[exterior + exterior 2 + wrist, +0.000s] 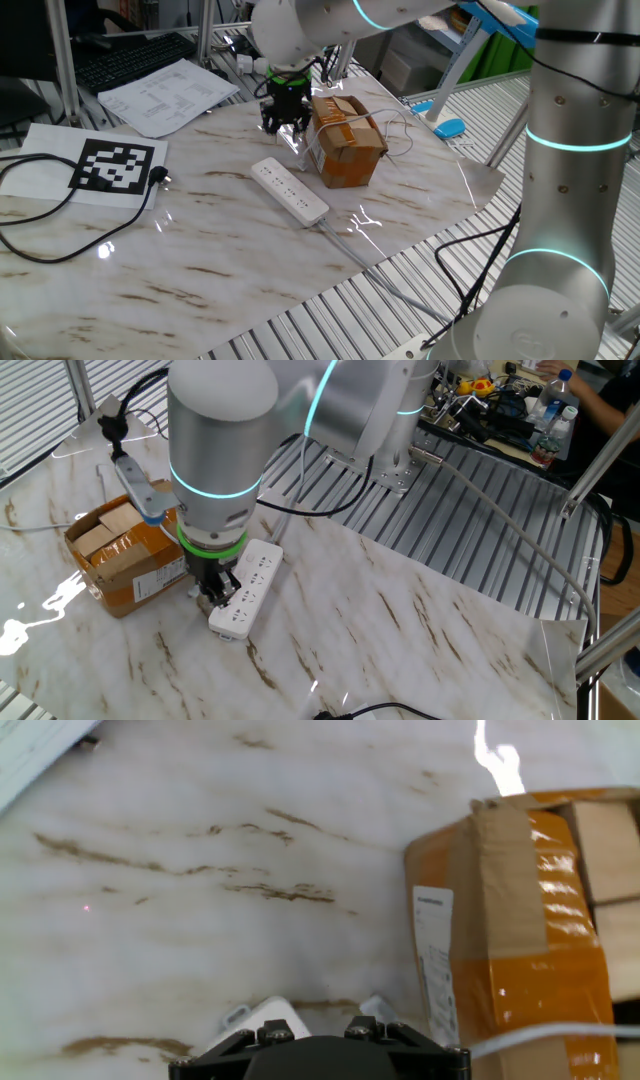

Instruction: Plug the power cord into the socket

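Note:
The socket (290, 190) is a long white power strip lying flat on the marble table, just left of a cardboard box. The black power cord (60, 205) lies loose at the table's left, and its plug (160, 178) rests beside a printed marker sheet. My gripper (285, 122) hangs just behind the strip's far end, close to the box, with its fingers apart and nothing between them. In the other fixed view the gripper (215, 592) stands over the end of the socket (250, 585). In the hand view only the gripper's (315, 1015) black tips show, with the white end of the strip right at them.
A taped cardboard box (345, 140) (120, 555) (520, 940) stands right beside the gripper. The strip's white cable (360, 255) runs toward the front edge. Paper sheets (165, 95) and a marker sheet (115, 165) lie at the left.

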Robot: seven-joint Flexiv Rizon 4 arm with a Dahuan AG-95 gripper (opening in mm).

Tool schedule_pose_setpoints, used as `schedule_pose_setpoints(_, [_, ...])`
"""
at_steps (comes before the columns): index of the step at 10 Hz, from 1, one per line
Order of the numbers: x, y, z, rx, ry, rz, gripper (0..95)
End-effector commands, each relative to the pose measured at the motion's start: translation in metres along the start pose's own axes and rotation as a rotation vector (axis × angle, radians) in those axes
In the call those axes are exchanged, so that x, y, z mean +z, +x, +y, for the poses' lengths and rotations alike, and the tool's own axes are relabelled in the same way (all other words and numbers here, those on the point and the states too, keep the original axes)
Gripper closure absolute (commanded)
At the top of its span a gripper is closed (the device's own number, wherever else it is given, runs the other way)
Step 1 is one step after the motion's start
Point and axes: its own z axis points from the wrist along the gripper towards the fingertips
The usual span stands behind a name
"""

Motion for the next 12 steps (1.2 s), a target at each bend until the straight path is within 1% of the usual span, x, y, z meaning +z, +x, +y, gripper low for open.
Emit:
schedule_pose_setpoints(1, [-0.025, 0.01, -0.003, 0.181, -0.029, 0.03, 57.0])
schedule_pose_setpoints(2, [-0.03, 0.014, -0.008, 0.212, -0.03, 0.031, 57.0])
schedule_pose_setpoints(3, [-0.035, 0.024, -0.016, 0.267, -0.03, 0.027, 76.0])
schedule_pose_setpoints(4, [-0.037, 0.029, -0.02, 0.296, -0.027, 0.025, 76.0])
schedule_pose_setpoints(5, [-0.038, 0.037, -0.026, 0.343, -0.025, 0.025, 76.0])
schedule_pose_setpoints(6, [-0.038, 0.04, -0.028, 0.398, -0.019, 0.023, 76.0])
schedule_pose_setpoints(7, [-0.039, 0.041, -0.027, 0.436, -0.014, 0.024, 76.0])
schedule_pose_setpoints(8, [-0.039, 0.041, -0.027, 0.463, 0.002, 0.006, 57.0])
schedule_pose_setpoints(9, [-0.039, 0.041, -0.027, 0.471, -0.003, 0.0, 57.0])
schedule_pose_setpoints(11, [-0.039, 0.041, -0.027, 0.49, -0.002, -0.005, 57.0])
schedule_pose_setpoints(12, [-0.039, 0.041, -0.027, 0.503, -0.003, 0.004, 57.0])
